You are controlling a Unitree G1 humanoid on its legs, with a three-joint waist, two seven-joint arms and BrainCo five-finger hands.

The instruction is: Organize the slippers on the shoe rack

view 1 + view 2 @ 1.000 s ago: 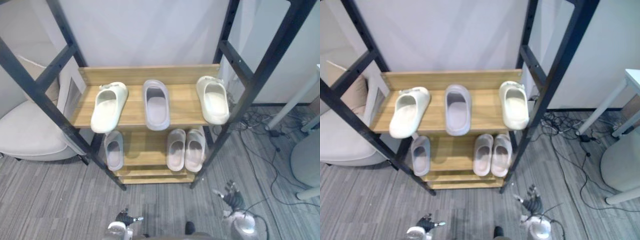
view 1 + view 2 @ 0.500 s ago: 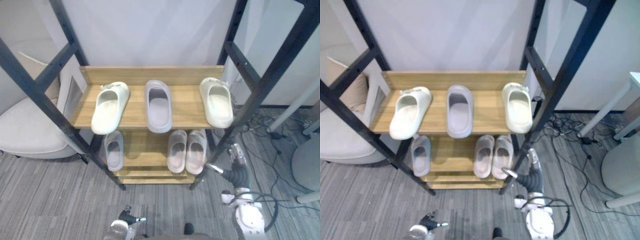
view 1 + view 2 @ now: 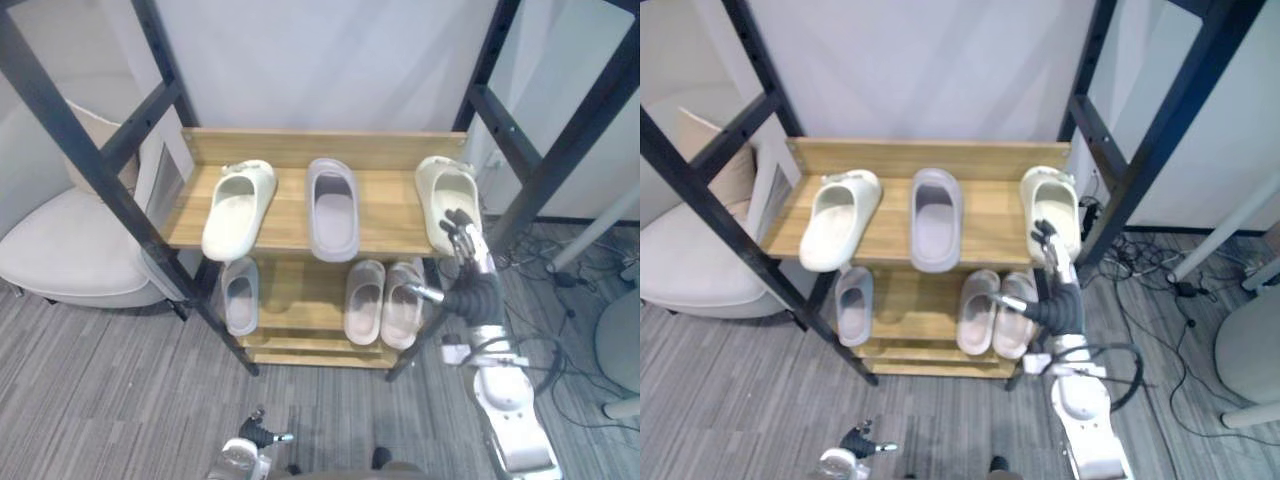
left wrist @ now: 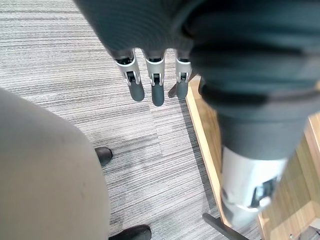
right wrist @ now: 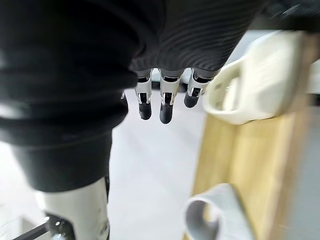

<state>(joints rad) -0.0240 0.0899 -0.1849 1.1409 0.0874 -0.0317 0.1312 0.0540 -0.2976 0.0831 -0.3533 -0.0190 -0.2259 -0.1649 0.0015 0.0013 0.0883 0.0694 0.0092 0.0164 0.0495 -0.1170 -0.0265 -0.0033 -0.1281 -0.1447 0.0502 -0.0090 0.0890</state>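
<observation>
— Where are our hands?

— Nearest to us, our left hand (image 3: 250,438) hangs low over the grey striped carpet (image 3: 110,400). Its fingers (image 4: 157,92) are straight and loose, and it holds nothing.

— And the right one?

— Our right hand (image 3: 466,252) is raised at the front right corner of the black-framed shoe rack with wooden shelves (image 3: 330,146). Its fingers (image 5: 166,107) are straight and a little spread, and it is empty too. The fingertips are just beside the front end of the right-hand cream foam slipper (image 3: 447,195). We cannot tell whether they touch it.

— What do we see on the lower shelf?

— A small grey foam slipper (image 3: 239,296) lies alone on the left. A pair of pale pink foam slippers (image 3: 364,300) lies side by side on the right, touching each other.

— And on the top shelf?

— Three, well apart. The left-hand cream foam slipper (image 3: 238,208) is angled, with its front end over the shelf's edge. A lilac-grey foam slipper (image 3: 333,207) lies straight in the middle. The right-hand cream one is at the far right.

— Beyond the rack?

— A beige upholstered armchair (image 3: 70,250) stands to the left, and a plain white wall (image 3: 320,60) is behind.
</observation>
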